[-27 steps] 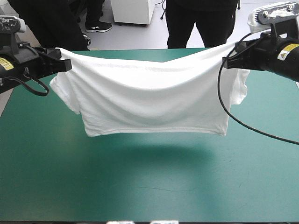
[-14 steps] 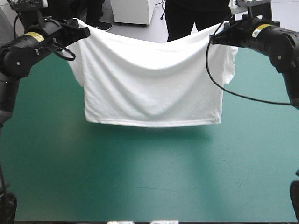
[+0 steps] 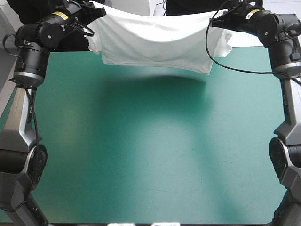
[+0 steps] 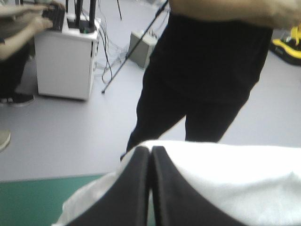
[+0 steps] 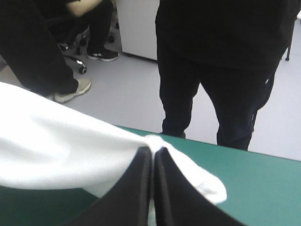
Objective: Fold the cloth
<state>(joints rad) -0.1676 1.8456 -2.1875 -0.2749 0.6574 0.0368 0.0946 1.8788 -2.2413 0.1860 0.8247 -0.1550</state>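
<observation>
Teal-green cover (image 3: 150,155) shadowed beneath hanging T-shirt (image 3: 155,40).

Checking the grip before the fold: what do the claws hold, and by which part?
The T-shirt, hung above the table: left claw shut on one top corner, right claw on the other.

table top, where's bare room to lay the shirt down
Nearly all the teal-green cover is bare, from near edge to far edge, between both arms. The only crowded stretch is over the far edge, where the T-shirt hangs between the left end effector and right end effector, both shut on it.
</observation>
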